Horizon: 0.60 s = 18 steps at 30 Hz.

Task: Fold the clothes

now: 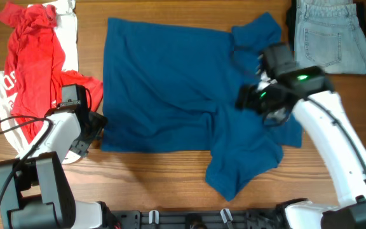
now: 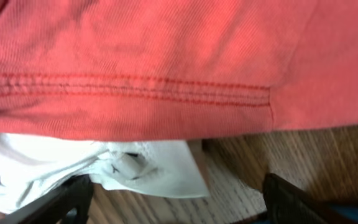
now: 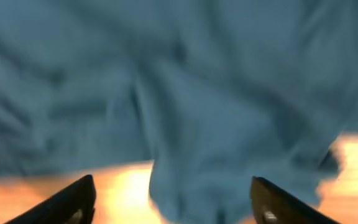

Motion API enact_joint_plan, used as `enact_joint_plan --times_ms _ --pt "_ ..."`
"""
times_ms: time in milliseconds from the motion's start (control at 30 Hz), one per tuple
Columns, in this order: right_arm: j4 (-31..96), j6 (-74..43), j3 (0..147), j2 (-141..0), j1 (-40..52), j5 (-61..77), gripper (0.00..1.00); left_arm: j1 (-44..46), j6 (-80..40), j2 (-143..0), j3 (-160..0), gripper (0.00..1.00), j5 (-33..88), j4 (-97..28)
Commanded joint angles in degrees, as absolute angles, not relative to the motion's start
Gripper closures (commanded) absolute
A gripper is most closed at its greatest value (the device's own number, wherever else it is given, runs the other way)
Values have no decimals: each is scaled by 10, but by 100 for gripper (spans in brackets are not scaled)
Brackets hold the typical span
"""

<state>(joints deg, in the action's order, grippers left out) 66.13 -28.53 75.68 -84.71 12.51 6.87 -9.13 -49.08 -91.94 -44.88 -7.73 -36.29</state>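
one blurred blue shirt [image 3: 185, 93], jeans [image 1: 329, 35] cropped

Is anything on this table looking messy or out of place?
Yes. The dark blue shirt lies rumpled, its lower right part bunched and twisted off toward the front edge. The red shirt at the left is a crumpled heap.

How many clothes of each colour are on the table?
Dark blue shirt: 1
Red shirt: 1
White shirt with red print: 1
Light blue denim jeans: 1
Black garment: 1
Total: 5
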Motion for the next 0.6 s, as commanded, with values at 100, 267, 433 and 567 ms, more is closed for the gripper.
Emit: enact_joint_plan --times_ms 100,267,433,567 --pt "614 -162 766 -923 -50 27 9 -95 -469 -926 -441 2 -91 -344" --pt "554 -135 766 -988 -133 38 9 -95 -453 -926 -441 0 -91 -334" --pt "502 -103 765 -1039 -165 33 12 -95 -453 -926 -441 0 -91 -329" --pt "454 -72 765 -1079 -171 38 20 -95 -453 -926 -441 0 -91 -318"
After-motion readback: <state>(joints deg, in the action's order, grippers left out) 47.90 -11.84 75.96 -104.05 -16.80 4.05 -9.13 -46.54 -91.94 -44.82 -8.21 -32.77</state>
